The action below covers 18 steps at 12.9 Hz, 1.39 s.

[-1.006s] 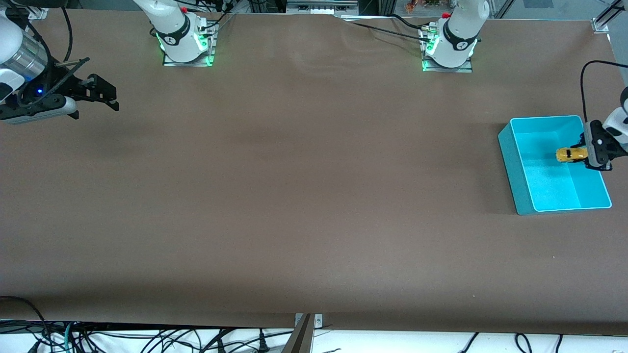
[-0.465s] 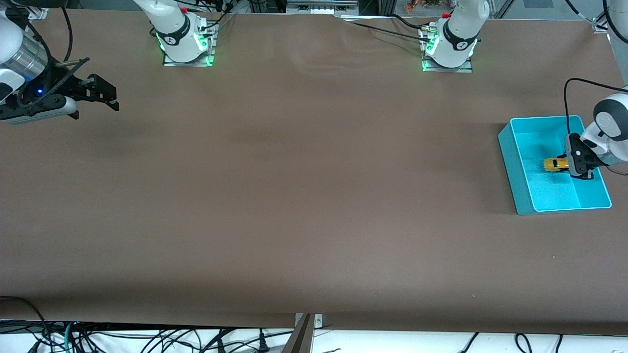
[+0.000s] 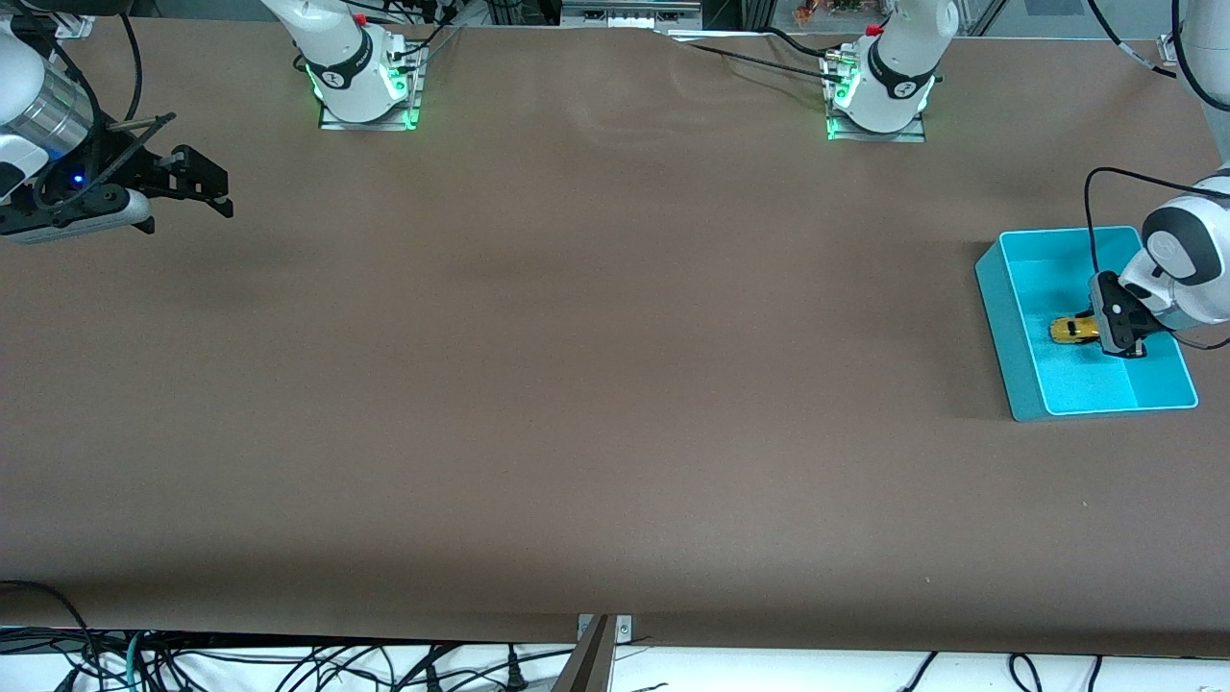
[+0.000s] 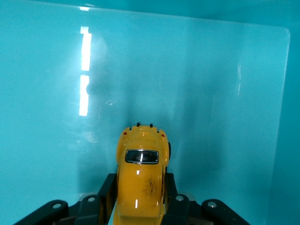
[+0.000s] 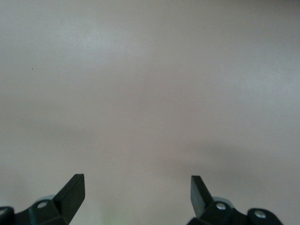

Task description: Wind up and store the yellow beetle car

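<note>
The yellow beetle car (image 3: 1073, 330) is held between the fingers of my left gripper (image 3: 1091, 330), low inside the turquoise bin (image 3: 999, 288) at the left arm's end of the table. In the left wrist view the car (image 4: 140, 178) sits clamped between the two black fingers (image 4: 107, 192), its tail pointing at the bin's inner wall (image 4: 197, 84). My right gripper (image 3: 216, 192) is open and empty, waiting in the air over bare table at the right arm's end; its fingertips (image 5: 70, 192) show spread wide over the brown surface.
The brown table (image 3: 596, 384) stretches between the two arms. The arm bases (image 3: 363, 82) stand along the table's edge farthest from the front camera. Cables hang below the table's near edge (image 3: 288, 663).
My left gripper has carried the car lower and deeper into the bin, toward its middle. The right arm has not moved.
</note>
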Motion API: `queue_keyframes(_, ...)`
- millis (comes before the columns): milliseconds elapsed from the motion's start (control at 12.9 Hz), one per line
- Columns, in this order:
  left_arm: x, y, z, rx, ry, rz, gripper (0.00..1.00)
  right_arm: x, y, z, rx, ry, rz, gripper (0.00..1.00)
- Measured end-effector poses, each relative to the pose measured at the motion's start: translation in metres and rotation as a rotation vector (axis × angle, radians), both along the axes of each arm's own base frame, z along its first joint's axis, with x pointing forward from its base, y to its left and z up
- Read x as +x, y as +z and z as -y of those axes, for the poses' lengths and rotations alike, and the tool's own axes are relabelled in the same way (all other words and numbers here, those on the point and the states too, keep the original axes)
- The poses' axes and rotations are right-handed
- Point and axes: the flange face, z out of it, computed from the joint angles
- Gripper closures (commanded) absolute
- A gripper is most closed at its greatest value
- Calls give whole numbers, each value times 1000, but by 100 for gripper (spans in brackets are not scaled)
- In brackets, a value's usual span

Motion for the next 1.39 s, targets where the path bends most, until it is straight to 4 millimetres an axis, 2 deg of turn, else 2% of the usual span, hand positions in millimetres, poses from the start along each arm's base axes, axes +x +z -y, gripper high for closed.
queue_keyframes(155,4,0,4,0,-9,7,0,0,0,0,0,0,0,0)
queue_keyframes(310,12,11,8,-3,-19,17,0,0,0,0,0,0,0,0)
queue_keyframes(465,21,43,9,-9,-22,32,0,0,0,0,0,0,0,0)
queue_keyframes(619,30,88,13,-13,-29,66,0,0,0,0,0,0,0,0)
queue_keyframes(852,41,140,37,-22,31,106,0,0,0,0,0,0,0,0)
queue_keyframes(1006,50,162,66,-39,140,120,0,0,0,0,0,0,0,0)
queue_keyframes(1239,71,207,132,-99,361,187,0,0,0,0,0,0,0,0)
queue_keyframes(1394,76,239,177,-114,544,191,0,0,0,0,0,0,0,0)
